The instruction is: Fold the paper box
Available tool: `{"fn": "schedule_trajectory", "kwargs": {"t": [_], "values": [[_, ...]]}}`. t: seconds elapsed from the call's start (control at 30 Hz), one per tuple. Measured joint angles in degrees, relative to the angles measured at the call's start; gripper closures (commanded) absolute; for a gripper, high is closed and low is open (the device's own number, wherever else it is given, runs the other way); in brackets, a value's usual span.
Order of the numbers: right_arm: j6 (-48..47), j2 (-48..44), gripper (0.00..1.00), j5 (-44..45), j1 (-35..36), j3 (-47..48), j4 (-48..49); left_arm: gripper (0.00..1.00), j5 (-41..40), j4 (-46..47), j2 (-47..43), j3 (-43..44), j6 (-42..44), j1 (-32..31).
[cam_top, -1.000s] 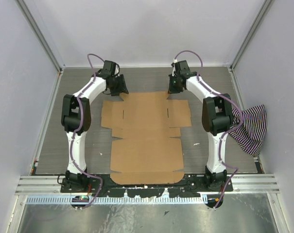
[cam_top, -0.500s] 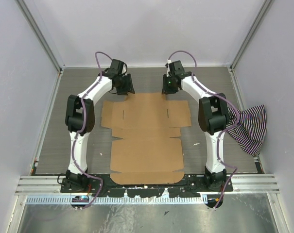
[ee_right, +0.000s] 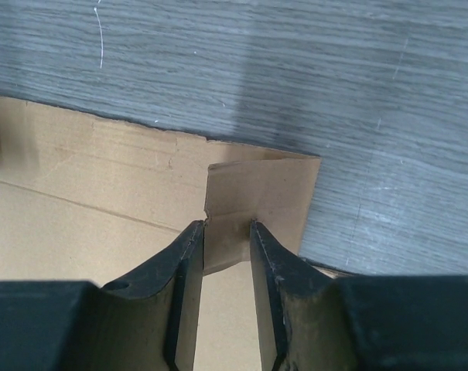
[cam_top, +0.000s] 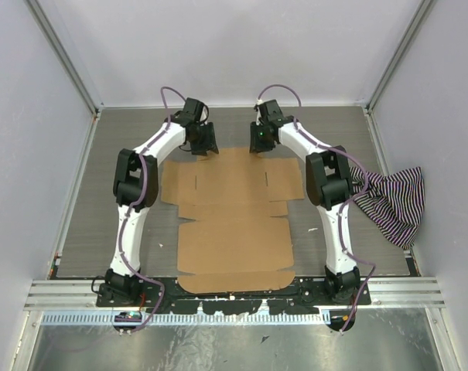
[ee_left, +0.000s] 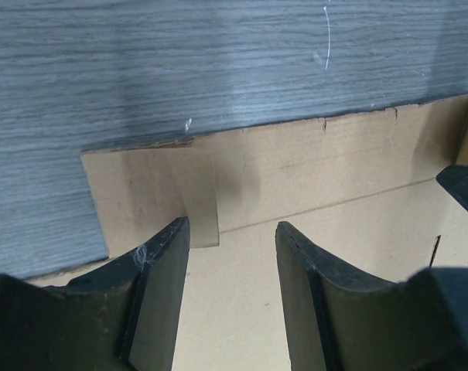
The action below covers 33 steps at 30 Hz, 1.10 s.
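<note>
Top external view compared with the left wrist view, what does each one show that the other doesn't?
Only top external: the whole flat paper box and the striped cloth by the right wall. Only left wrist: the creases at the box's far left corner flap, with the left gripper open above it. Both: the box's far edge lying on the grey table.

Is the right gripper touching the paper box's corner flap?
Cannot tell. Right wrist view: the right gripper straddles the paper box's corner flap, jaws parted, but neither contact nor a gap shows plainly.
</note>
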Motion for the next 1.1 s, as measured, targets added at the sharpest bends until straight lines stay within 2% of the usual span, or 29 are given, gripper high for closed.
{"fn": "schedule_trajectory", "kwargs": {"t": [0.27, 0.43, 0.77, 0.93, 1.1], "values": [[0.2, 1.7, 0.64, 1.6, 1.1, 1.4, 0.3, 0.46, 0.2, -3.9, 5.2, 6.8, -0.2, -0.1], [0.1, 2.8, 0.56, 2.4, 1.8, 2.1, 0.0, 0.46, 0.1, -6.0, 6.5, 9.0, -0.3, -0.1], [-0.5, 5.9, 0.55, 4.8, 3.2, 7.8, -4.1, 0.46, -0.8, -10.1, 8.0, 12.5, -0.2, -0.1], [-0.4, 5.9, 0.55, 5.9, 3.6, 7.7, -3.8, 0.42, -1.4, -11.9, 8.2, 13.6, 0.0, -0.1], [0.4, 4.3, 0.54, 6.8, 3.3, 5.5, -2.8, 0.32, -1.8, -14.7, 7.9, 14.4, 0.3, 0.6]]}}
